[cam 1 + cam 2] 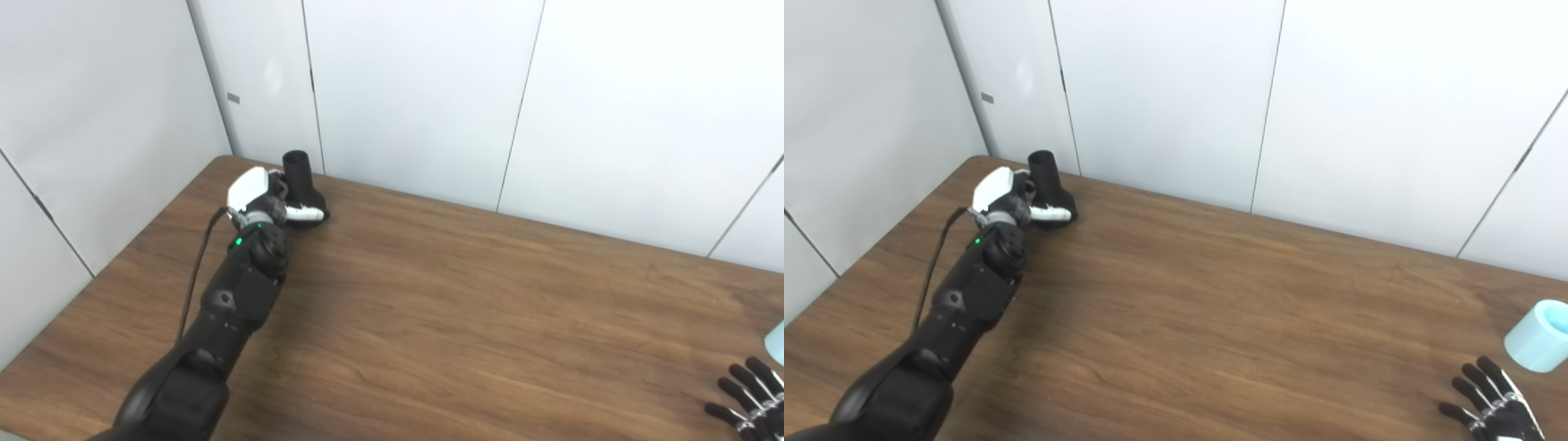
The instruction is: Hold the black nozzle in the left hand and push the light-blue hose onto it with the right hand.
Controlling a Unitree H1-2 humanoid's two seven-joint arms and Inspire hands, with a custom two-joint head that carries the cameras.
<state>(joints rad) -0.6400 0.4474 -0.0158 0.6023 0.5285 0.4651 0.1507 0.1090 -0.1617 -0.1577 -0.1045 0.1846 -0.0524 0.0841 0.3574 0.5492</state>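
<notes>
A: Two items: black nozzle [1048, 191], desk [1213, 318] 10 o'clock, left hand [1012, 201] wrapped around its flared base; light-blue hose [1538, 335], 4 o'clock.

B: Right hand [1488, 404] splayed, empty. Nozzle likely rigid; hose likely pliable, grip mid-body.

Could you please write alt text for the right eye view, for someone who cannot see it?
The robot's left hand reaches to the far left corner of a wooden table, its fingers around a black nozzle. At the near right, the open right hand rests close to a light-blue hose piece.

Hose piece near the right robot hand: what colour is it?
Light blue. The hose piece shows best in the right eye view, beside the right robot hand.
</notes>
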